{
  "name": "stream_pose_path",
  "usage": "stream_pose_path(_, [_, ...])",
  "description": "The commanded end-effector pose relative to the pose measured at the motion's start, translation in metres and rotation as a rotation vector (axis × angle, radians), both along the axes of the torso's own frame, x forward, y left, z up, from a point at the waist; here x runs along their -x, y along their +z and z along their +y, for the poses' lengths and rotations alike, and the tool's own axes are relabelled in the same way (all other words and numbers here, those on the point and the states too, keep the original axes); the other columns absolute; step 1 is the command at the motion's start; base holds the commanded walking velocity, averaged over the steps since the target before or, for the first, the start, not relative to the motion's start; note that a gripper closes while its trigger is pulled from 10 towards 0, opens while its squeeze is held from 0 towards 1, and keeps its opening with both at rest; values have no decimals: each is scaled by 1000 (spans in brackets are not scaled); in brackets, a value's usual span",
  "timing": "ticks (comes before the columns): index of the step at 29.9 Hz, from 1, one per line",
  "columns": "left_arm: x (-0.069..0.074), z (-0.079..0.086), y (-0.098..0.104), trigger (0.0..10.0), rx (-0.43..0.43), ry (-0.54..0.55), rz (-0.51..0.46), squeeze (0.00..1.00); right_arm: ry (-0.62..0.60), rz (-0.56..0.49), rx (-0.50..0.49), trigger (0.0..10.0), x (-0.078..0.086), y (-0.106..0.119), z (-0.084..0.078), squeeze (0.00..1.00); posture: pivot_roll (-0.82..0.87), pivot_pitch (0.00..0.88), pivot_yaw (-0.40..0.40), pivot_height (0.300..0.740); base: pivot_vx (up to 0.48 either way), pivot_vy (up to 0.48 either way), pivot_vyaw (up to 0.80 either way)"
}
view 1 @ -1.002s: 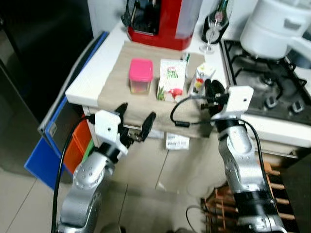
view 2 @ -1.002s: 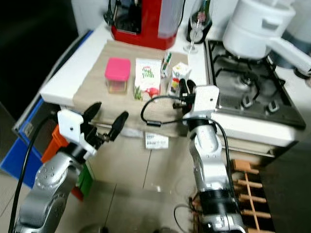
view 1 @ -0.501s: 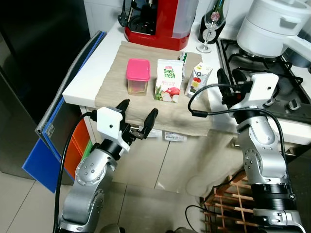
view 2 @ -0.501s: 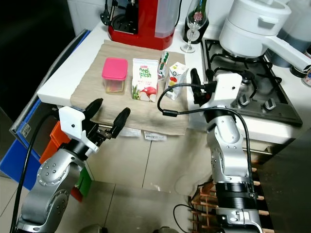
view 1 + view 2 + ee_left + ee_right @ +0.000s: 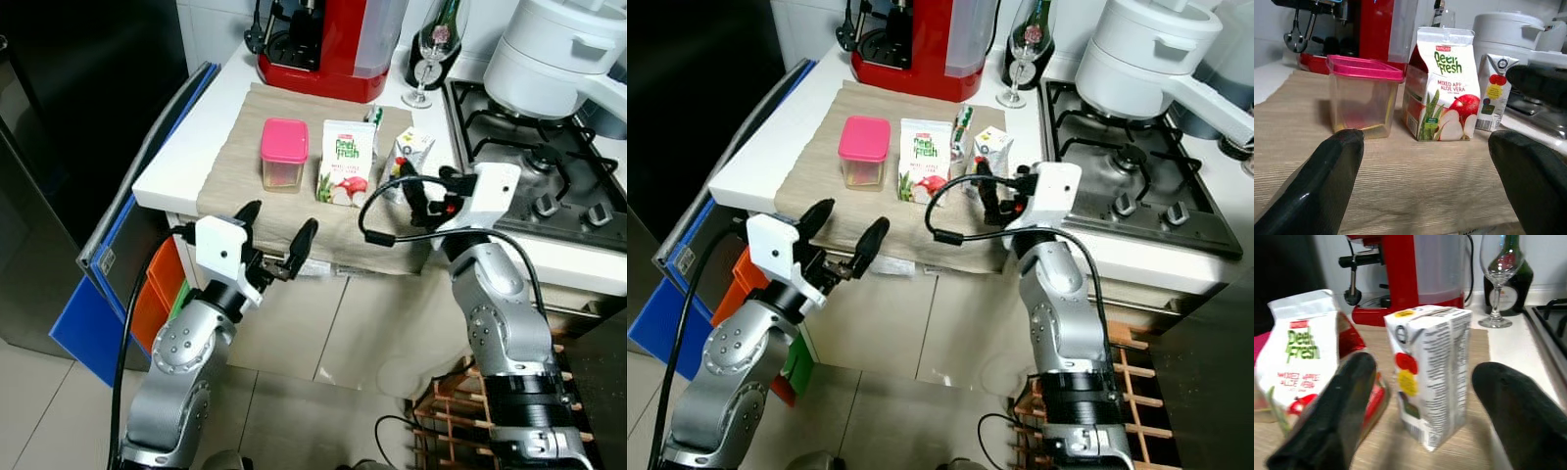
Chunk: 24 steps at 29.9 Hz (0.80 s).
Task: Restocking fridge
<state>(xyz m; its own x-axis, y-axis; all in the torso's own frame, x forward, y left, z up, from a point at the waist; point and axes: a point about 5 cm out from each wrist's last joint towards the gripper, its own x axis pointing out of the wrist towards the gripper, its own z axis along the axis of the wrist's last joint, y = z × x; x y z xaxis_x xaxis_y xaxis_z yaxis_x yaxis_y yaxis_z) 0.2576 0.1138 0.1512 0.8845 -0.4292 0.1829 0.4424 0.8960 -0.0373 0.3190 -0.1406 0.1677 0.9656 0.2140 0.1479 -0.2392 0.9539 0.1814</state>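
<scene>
On the tabletop (image 5: 176, 147), on a beige cloth (image 5: 235, 166): pink-lidded container (image 5: 284, 154), Deer Fresh juice carton (image 5: 342, 162), small drink carton (image 5: 408, 157), all upright in a row. Right claw (image 5: 423, 192) now swung back in from beside the stove (image 5: 549, 176), fingers spread wide, straddling the small drink carton, holding nothing yet. Left claw (image 5: 275, 238) open and empty, still hovering at the cloth's front edge. Judged: right arm lined up to grasp the small carton for the fridge.
</scene>
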Motion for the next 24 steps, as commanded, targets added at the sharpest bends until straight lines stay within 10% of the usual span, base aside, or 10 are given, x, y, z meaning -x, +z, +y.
stream_pose_path(1, [-2,-3,5,10000,-5,-6,-21,0,14,3,-9,10000,4,0,5,1000,45,38,-79,740,0,0,0])
stream_pose_path(16, [-10,3,10,10000,-37,-20,-34,0,-63,39,-15,10000,-7,-9,20,1000,64,28,-23,740,0,0,0])
stream_pose_path(17, [-10,2,11,10000,-37,-24,-34,0,-76,46,-14,10000,-8,-11,20,0,64,26,-17,740,0,0,0])
stream_pose_path(24, [-9,0,11,10000,-41,-45,-30,0,-119,65,-1,10000,-18,-18,21,0,65,28,1,740,0,0,0])
